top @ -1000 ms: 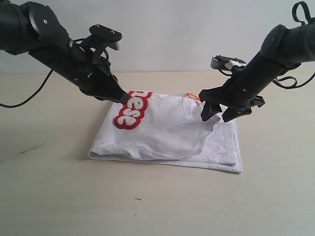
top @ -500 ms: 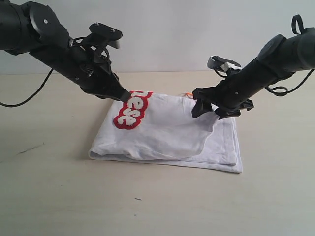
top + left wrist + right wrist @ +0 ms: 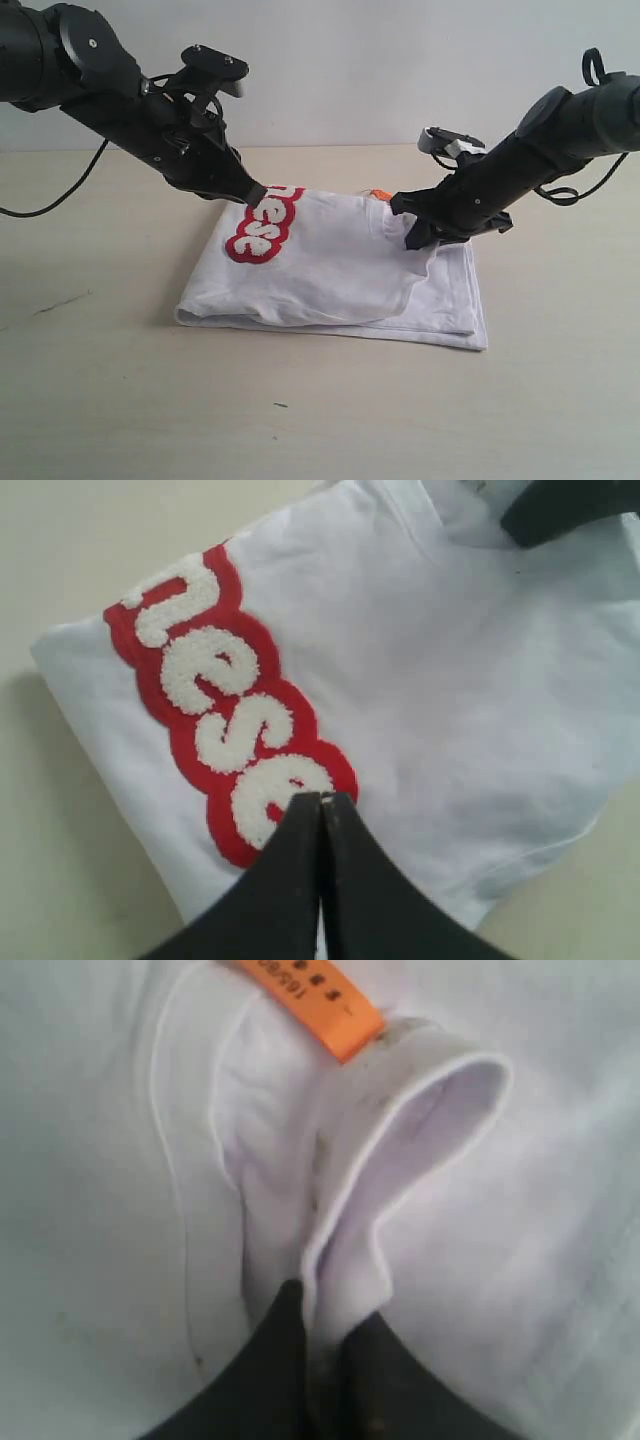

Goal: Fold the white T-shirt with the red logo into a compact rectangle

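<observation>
Two folded layers: white T-shirt (image 3: 340, 270) | left pincer (image 3: 320, 805) hovers shut above red logo (image 3: 262, 225) | right pincer (image 3: 325, 1330) pinches collar (image 3: 400, 1150)

**Count of items.** You see one white T-shirt (image 3: 330, 270) lying on one table (image 3: 100, 400). The shirt bears one red logo (image 3: 263, 227). In the left wrist view you can count four of its white letters, "nese". One orange neck tag (image 3: 315, 995) shows at the collar. Two black arms enter the scene, one left arm (image 3: 120, 100) and one right arm (image 3: 540, 140). Each arm ends in a single gripper, the left gripper (image 3: 257, 194) and the right gripper (image 3: 419, 238). That makes two grippers, with two fingers apiece. One black cable (image 3: 70, 187) trails from the left arm. You cannot count the looped leads at the right arm.
</observation>
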Robot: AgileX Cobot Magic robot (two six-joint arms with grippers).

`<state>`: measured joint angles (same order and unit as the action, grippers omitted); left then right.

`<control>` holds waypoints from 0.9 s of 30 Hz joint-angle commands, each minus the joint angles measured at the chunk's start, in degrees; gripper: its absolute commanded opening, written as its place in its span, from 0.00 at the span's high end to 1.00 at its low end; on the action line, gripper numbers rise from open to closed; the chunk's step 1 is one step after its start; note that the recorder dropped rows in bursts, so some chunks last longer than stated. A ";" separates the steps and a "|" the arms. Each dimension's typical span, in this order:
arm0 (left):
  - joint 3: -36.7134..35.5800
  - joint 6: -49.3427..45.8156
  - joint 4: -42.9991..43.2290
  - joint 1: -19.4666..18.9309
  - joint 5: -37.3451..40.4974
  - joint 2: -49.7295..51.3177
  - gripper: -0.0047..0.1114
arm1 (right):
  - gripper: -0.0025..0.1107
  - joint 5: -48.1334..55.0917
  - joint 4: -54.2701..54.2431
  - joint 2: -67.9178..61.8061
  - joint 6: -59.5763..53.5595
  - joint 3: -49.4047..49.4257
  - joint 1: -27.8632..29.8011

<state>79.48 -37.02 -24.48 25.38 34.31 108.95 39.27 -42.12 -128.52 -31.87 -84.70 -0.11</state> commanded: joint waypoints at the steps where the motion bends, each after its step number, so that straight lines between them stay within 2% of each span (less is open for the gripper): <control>1: -0.01 -0.13 -0.46 -0.16 -0.89 -0.49 0.96 | 0.98 0.38 0.84 4.92 -1.63 0.28 -0.22; 9: -0.01 -0.13 -0.46 -0.16 -1.00 -0.49 0.96 | 0.98 0.86 9.23 15.06 -0.87 0.28 -0.22; 11: -0.01 -0.13 -0.46 -0.16 -1.64 -0.49 0.96 | 0.98 0.86 14.40 19.32 2.17 0.28 -0.22; 18: -0.01 -0.13 -0.46 -0.16 -3.97 -0.49 0.96 | 0.98 3.25 50.65 23.98 26.05 0.28 -0.22; 23: -0.01 -0.13 -0.46 -0.16 -6.50 -0.49 0.96 | 0.98 14.10 70.47 21.57 33.31 0.28 -0.22; 27: -0.01 -0.13 -0.46 -0.16 -7.55 -0.49 0.96 | 0.98 20.57 78.79 19.18 34.09 0.28 -0.22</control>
<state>79.48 -37.02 -24.61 25.38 28.00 108.95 56.92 31.70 -108.36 1.19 -84.48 -0.32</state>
